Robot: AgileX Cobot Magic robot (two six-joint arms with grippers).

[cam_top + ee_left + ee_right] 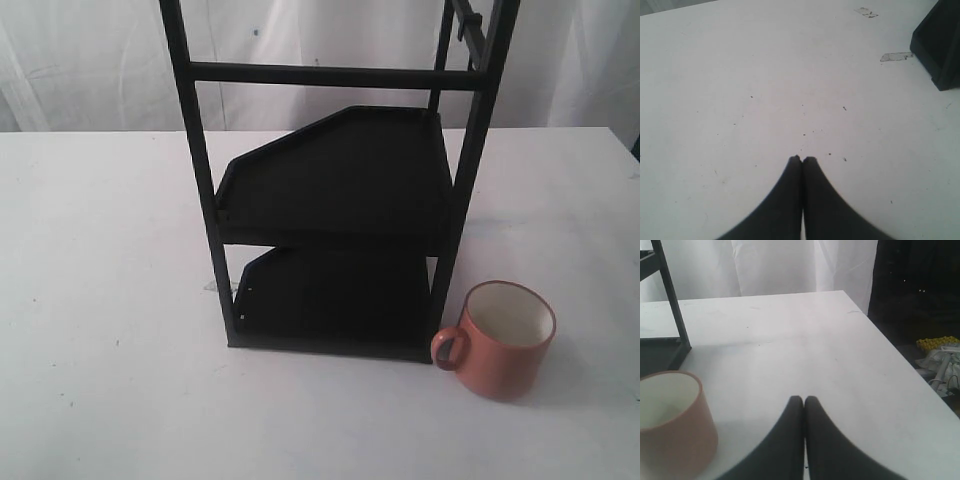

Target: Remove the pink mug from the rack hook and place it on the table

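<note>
The pink mug [503, 341] stands upright on the white table [100, 300], just right of the rack's front right foot, its handle turned toward the rack. The right wrist view shows the same pink mug [671, 422] close by, apart from my right gripper [804, 399], which is shut with nothing in it. A small black rack hook [470, 22] sticks out from the bar at the rack's upper right, bare. My left gripper [802, 159] is shut and empty above bare table. Neither gripper appears in the exterior view.
The tall black rack [335, 180] with two angular tray shelves fills the middle of the table. Its base corner [940, 45] shows in the left wrist view, near tape scraps [895, 57]. The table's edge [900, 355] runs near the right gripper, with dark clutter beyond.
</note>
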